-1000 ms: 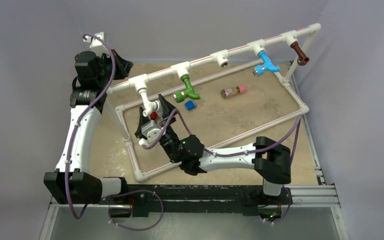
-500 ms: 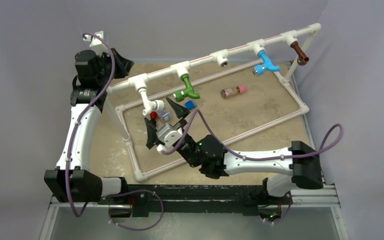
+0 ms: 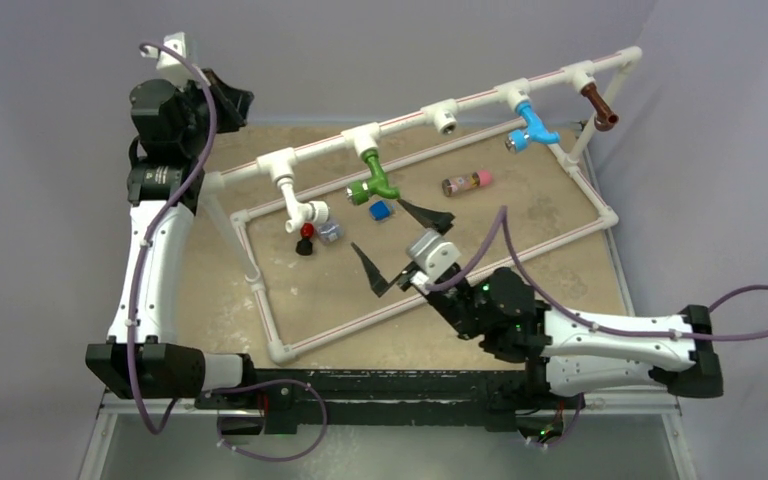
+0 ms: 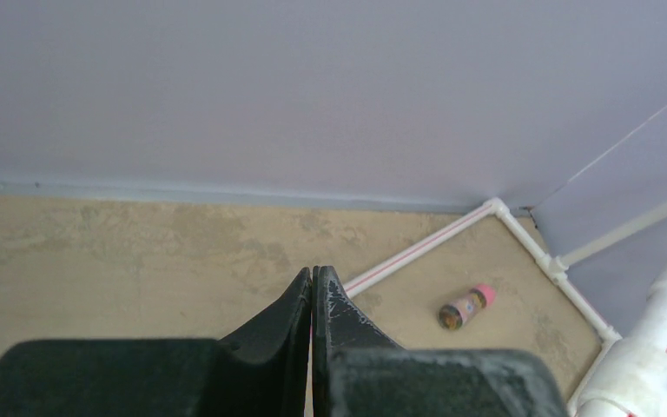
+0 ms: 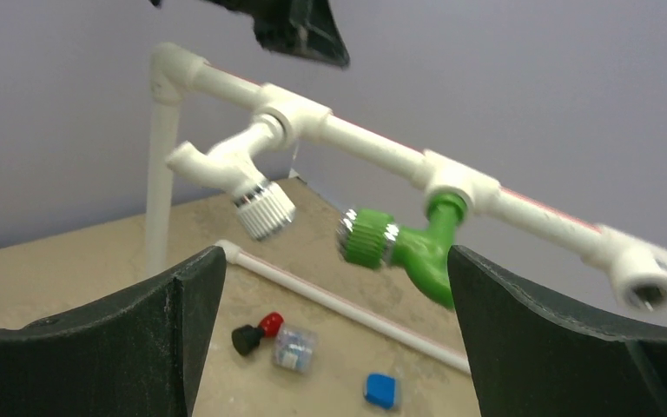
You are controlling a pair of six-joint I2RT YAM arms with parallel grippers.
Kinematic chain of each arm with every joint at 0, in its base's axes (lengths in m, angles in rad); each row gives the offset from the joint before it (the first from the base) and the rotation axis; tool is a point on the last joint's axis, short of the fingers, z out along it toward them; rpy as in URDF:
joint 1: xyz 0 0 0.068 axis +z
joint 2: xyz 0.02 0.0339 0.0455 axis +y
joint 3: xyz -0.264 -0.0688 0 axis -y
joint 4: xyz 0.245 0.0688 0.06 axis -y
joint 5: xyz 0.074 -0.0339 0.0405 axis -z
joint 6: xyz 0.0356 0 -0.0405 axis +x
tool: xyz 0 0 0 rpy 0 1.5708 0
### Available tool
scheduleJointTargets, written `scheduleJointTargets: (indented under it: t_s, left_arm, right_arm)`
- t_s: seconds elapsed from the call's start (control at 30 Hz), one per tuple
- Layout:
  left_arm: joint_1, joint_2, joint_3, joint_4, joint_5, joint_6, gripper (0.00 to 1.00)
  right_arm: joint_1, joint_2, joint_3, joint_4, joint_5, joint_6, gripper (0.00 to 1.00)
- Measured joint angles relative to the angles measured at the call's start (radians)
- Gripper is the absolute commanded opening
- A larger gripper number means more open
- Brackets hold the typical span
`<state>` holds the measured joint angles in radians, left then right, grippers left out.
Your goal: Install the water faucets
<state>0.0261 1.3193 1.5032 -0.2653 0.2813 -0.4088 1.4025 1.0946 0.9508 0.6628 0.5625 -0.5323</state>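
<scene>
While the white faucet point(image 3: 302, 207) hangs mounted, a blue cube point(image 3: 380, 210) lies nearby.

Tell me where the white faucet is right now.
In the top view, the white faucet hangs near the left end of the raised pipe, on the left side of the table, with the green faucet as its neighbour to the right.

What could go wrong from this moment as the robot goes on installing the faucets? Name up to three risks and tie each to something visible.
1. The open right gripper sits close to the green faucet; a swing could knock it.
2. The white faucet hangs tilted and may be loosely seated.
3. The purple cable crosses the frame pipe and might snag.
</scene>
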Motion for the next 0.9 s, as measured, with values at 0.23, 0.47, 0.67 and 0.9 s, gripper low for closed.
scheduleJointTargets:
  t_s: [0.23, 0.47, 0.67, 0.9]
  left_arm:
    - [0.000, -0.005, 0.129, 0.042, -0.015, 0.000, 0.06]
    - [0.000, -0.071, 0.142, 0.050, 0.133, -0.024, 0.11]
    - [0.000, -0.210, 0.083, 0.054, 0.375, -0.087, 0.11]
    - [0.000, -0.399, -0.158, 0.058, 0.632, -0.176, 0.11]
  right_arm:
    - [0.000, -0.266, -0.094, -0.227, 0.137, 0.187, 0.99]
    - [-0.056, -0.416, -0.198, -0.410, 0.260, 0.396, 0.99]
    - [-0.313, -0.438, -0.335, -0.449, 0.222, 0.542, 0.99]
    - [-0.665, -0.273, -0.446, -0.264, 0.112, 0.670, 0.99]
